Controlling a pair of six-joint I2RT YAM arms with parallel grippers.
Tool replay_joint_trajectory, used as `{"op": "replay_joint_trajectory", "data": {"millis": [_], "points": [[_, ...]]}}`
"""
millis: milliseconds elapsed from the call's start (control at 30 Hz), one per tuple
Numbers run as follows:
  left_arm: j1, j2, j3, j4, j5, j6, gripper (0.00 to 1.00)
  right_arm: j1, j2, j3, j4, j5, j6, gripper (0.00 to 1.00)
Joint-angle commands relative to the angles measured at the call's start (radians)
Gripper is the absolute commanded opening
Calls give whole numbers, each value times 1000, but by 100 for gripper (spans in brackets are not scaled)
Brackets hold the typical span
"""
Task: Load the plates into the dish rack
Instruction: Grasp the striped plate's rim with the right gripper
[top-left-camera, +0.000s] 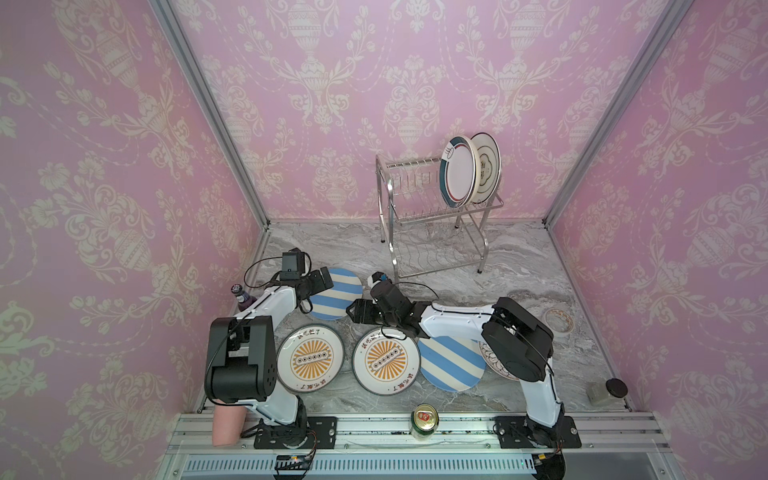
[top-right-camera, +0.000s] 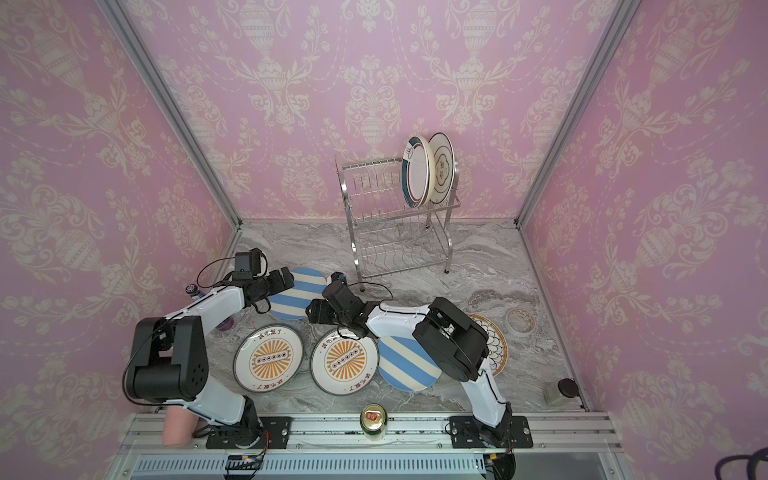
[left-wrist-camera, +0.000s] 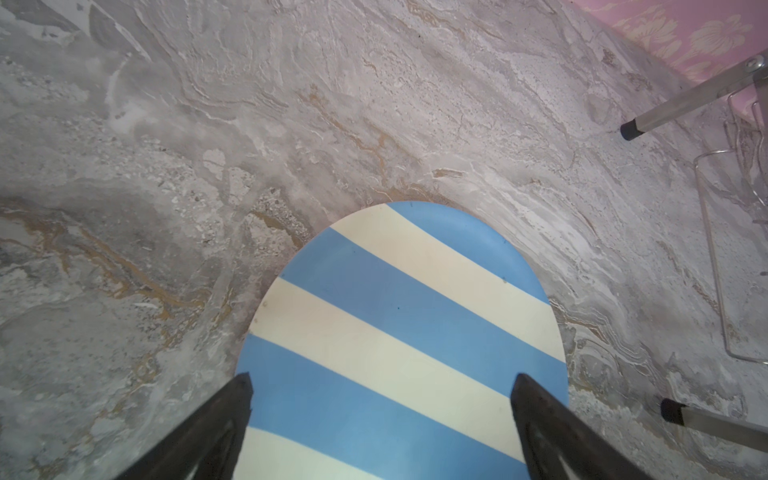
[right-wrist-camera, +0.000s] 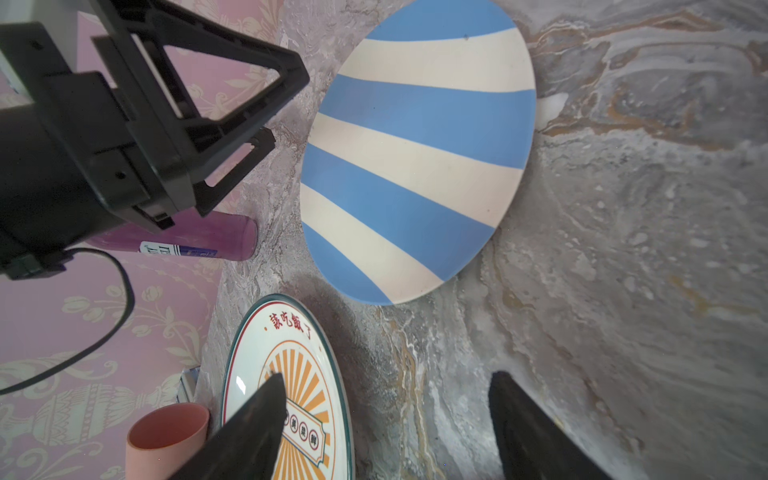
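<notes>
Well, closest in, a sunburst plate (top-left-camera: 309, 357), a second sunburst plate (top-left-camera: 386, 359) and a near striped plate (top-left-camera: 451, 365) lie flat on the table (top-left-camera: 519, 266).

Just past them is the one that matters now, the far striped plate (top-left-camera: 336, 297). It is round, with wide blue and cream bands, and it lies flat too.

The left gripper (left-wrist-camera: 380, 378) is right over its rim, fingers wide apart with the plate showing between them. They do not touch it yet. The right gripper (right-wrist-camera: 386, 386) sits just beside that plate's other side, fingers apart and holding nothing.

So the left arm is nearer, and I think it should grab the rim. A round plate has no long side, so any edge spot works.

Far back stands the dish rack (top-left-camera: 436, 253). A green-rimmed plate (top-left-camera: 457, 174) and a black-lined plate (top-left-camera: 486, 166) stand upright in its top shelf.
</notes>
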Motion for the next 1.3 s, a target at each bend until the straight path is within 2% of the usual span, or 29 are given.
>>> {"op": "replay_joint_trajectory", "data": {"millis": [0, 233, 500, 800, 1000, 1267], "points": [[15, 23, 22, 36, 17, 13, 99, -1, 25, 41, -30, 37, 2, 78], [50, 68, 50, 36, 65, 18, 99, -16, 79, 81, -43, 44, 0, 76], [50, 106, 59, 74, 105, 29, 99, -23, 119, 105, -30, 55, 14, 77], [50, 143, 73, 68, 73, 36, 99, -41, 181, 159, -32, 52, 18, 77], [50, 181, 85, 78, 112, 33, 99, -55, 215, 169, -3, 31, 44, 77], [51, 140, 117, 18, 6, 40, 99, -59, 252, 206, -2, 7, 57, 78]]}}
